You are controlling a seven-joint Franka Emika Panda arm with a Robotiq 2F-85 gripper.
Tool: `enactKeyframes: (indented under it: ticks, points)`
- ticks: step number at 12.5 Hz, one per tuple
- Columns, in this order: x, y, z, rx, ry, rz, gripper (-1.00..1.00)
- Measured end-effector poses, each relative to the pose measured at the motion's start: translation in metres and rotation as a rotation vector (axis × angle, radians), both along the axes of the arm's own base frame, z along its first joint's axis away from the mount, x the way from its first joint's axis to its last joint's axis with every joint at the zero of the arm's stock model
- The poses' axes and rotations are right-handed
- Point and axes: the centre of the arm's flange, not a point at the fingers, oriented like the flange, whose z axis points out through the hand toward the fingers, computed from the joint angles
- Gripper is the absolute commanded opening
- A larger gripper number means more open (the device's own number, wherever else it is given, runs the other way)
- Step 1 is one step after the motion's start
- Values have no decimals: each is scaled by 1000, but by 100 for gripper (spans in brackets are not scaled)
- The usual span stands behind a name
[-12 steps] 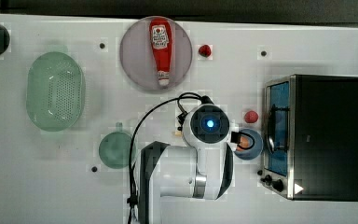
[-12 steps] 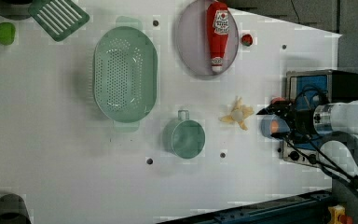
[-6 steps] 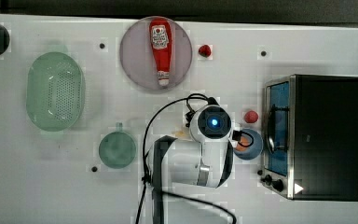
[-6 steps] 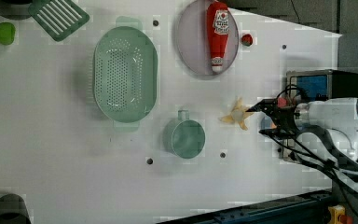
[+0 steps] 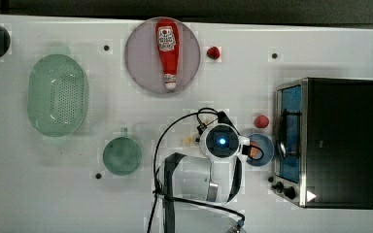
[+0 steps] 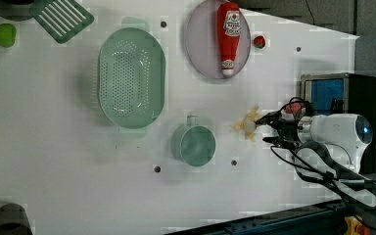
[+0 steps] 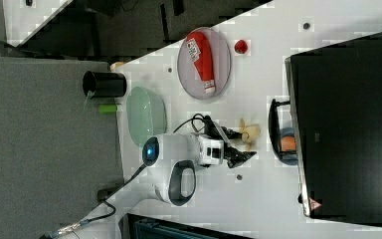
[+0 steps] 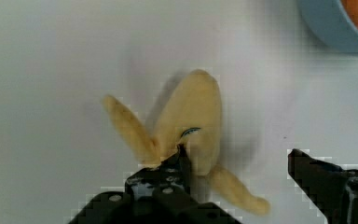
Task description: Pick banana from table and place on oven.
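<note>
You see a white table (image 5: 320, 43) with some small dark holes. The banana (image 8: 193, 121) is pale yellow, with a thin dark mark near its middle. The fingers (image 8: 168, 184) are black, and the arm (image 5: 204, 177) is white with black cables and a blue light. The oven (image 5: 342, 141) has a black top, a silver frame and blue glass. The small bowl (image 5: 264, 148) is blue, and the ball (image 5: 254, 151) in it is orange. The bottle (image 5: 167, 46) is red with a white label, and it lies on a grey-lilac plate (image 5: 141, 53). The colander (image 5: 57, 94) is pale green with a dotted pattern, and the cup (image 5: 122, 155) is darker green.
</note>
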Motion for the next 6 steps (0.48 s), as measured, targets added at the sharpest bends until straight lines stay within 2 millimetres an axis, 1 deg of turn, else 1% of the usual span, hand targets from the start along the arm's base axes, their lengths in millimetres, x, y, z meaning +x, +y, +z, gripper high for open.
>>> enactKeyframes:
  ticks: [3,4,6]
  points:
    - [5,5,-9,1,-33,4,-48]
    - [5,5,-8,1,-25,2,-49]
    - [12,7,-2,3,-51,-2,-49]
